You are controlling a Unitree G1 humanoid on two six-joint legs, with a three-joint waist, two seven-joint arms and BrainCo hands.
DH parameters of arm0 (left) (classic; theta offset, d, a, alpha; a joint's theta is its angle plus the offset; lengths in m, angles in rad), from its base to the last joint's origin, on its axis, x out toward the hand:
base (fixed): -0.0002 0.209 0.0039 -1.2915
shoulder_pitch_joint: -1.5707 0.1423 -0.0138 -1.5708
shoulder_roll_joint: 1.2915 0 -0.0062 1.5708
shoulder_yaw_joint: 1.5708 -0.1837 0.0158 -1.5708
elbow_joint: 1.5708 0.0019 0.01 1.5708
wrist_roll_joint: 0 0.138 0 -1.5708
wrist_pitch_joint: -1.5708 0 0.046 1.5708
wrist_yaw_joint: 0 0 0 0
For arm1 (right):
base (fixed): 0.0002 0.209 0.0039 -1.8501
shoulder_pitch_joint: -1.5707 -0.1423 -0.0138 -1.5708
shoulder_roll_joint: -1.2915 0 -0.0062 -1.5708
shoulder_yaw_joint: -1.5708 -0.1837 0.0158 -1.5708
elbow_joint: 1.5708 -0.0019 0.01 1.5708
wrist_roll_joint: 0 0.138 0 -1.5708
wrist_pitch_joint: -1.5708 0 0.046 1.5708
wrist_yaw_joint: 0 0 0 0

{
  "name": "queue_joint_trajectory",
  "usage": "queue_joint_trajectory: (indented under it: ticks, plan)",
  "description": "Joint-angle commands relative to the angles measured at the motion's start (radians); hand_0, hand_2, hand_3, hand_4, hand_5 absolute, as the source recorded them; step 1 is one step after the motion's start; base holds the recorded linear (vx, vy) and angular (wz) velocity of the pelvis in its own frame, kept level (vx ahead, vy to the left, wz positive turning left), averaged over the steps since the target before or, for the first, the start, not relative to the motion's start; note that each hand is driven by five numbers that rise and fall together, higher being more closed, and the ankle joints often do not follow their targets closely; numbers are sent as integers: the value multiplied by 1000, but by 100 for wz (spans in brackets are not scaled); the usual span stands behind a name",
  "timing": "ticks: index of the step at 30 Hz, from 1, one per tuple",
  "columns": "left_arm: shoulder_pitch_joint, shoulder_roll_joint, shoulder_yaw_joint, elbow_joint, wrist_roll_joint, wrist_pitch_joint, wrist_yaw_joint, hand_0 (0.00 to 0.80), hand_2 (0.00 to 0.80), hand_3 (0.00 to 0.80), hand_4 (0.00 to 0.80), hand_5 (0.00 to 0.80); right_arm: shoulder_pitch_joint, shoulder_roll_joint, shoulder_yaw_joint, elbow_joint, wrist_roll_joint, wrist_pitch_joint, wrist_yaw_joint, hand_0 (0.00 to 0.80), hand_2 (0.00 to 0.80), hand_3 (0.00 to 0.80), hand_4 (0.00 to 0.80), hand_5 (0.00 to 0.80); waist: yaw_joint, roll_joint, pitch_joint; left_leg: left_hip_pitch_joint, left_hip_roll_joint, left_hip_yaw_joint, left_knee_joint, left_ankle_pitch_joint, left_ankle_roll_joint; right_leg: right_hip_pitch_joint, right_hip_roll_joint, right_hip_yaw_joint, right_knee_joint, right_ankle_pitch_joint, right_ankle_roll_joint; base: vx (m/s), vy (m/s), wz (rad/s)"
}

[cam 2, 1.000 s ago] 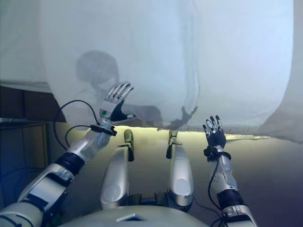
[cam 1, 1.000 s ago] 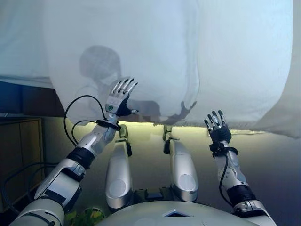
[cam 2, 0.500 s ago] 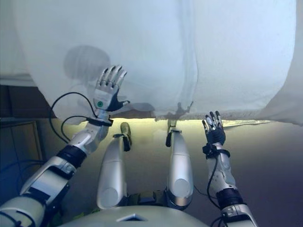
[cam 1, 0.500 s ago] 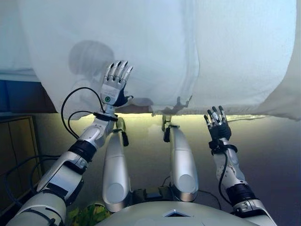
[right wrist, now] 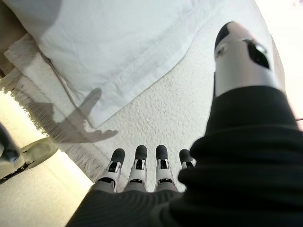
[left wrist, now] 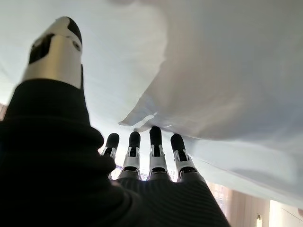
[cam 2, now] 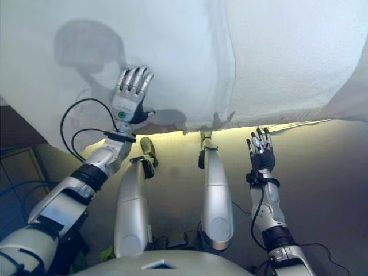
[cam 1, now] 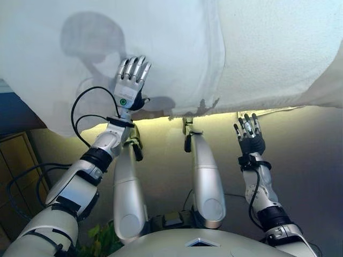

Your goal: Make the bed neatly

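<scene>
A smooth white sheet [cam 1: 161,48] hangs over the near edge of the bed, and a textured white blanket [cam 1: 278,48] with a fringed edge lies to its right. My left hand [cam 1: 130,80] is open with straight fingers, raised in front of the hanging sheet. In its wrist view the fingers [left wrist: 151,151] reach just under a fold of the sheet [left wrist: 213,71]. My right hand [cam 1: 250,135] is open and empty, just below the blanket's edge. Its wrist view shows the sheet's hem [right wrist: 118,47] lying over the blanket [right wrist: 175,109].
A dark bed frame [cam 1: 16,107] and a wooden cabinet [cam 1: 16,160] stand at the left. Beige floor [cam 1: 300,160] lies below the bed's edge. Something green [cam 1: 99,241] shows low at the left.
The whole picture has shifted, so the bed's edge now sits higher in view. My left hand has come down toward the sheet and both hands stay open.
</scene>
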Motion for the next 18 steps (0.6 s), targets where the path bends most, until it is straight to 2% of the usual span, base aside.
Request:
queue_joint_trajectory:
  ticks: [1, 5, 7, 8, 9, 18]
  plan:
    - [-51, -2, -9, 4, 22, 32, 2, 0, 0, 0, 0, 0, 8, -82, 2, -133, 11, -81, -20, 0, 0, 0, 0, 0, -5, 19, 6, -21, 8, -40, -6, 30, 28, 12, -15, 16, 77, -52, 43, -11, -1, 4]
    - [-57, -16, -15, 24, 2, 88, -65, 0, 0, 0, 0, 0, 2, -78, 6, -164, -2, -80, -45, 0, 0, 0, 0, 0, -6, 19, 6, -50, 6, -43, 29, 15, 39, -21, -13, 22, 113, -56, 38, -5, -2, 2]
    - [-57, -22, -19, 36, -8, 103, -87, 439, 439, 439, 439, 439, -2, -78, 11, -182, -9, -81, -66, 0, 0, 0, 0, 0, -7, 20, 6, -59, 7, -42, 42, 9, 43, -31, -12, 25, 128, -61, 37, 0, 0, 0]
    - [-56, -24, -20, 37, -10, 108, -92, 725, 725, 725, 725, 725, -1, -77, 12, -187, -12, -82, -72, 0, 0, 0, 0, 0, -8, 22, 6, -59, 7, -41, 44, 8, 44, -33, -12, 25, 132, -62, 36, -8, 14, -3]
    - [-54, -30, -20, 39, -11, 108, -96, 800, 800, 800, 800, 800, -3, -77, 13, -194, -18, -81, -79, 0, 0, 0, 0, 0, -10, 24, 6, -63, 6, -40, 53, 5, 45, -38, -12, 28, 141, -65, 35, -3, 30, -4]
    - [-56, -28, -7, 32, -37, 93, -111, 800, 800, 800, 800, 800, -12, -76, 5, -211, -39, -53, -96, 0, 0, 0, 0, 0, -14, 42, 6, -51, 0, -38, 54, 1, 48, -41, -18, 37, 164, -70, 29, 1, 15, -1]
